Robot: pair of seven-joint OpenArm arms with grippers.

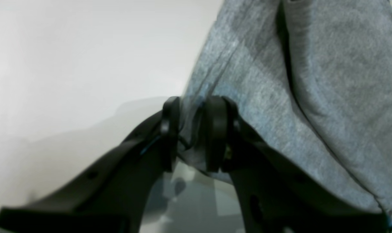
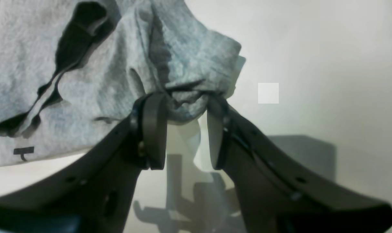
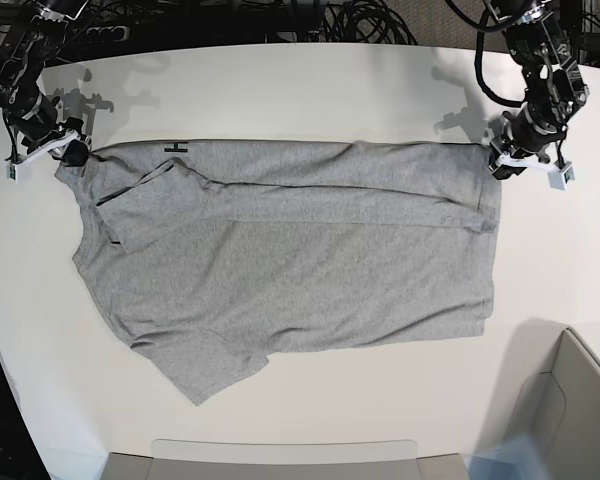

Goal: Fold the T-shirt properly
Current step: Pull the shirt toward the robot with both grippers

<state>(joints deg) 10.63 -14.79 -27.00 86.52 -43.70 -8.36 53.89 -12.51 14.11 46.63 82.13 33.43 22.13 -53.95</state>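
The big grey cotton T-shirt (image 3: 280, 250) fills the middle of my white counter (image 3: 310, 95). Bare room runs along the far edge, down both sides and in front of the shirt. A pale bin (image 3: 570, 420) sits at one near corner, a flat tray (image 3: 285, 458) along the near edge. Black cables (image 3: 360, 20) crowd behind.

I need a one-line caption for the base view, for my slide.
Two grippers, left and right, sit part open around opposite ends of a grey T-shirt on a white table.
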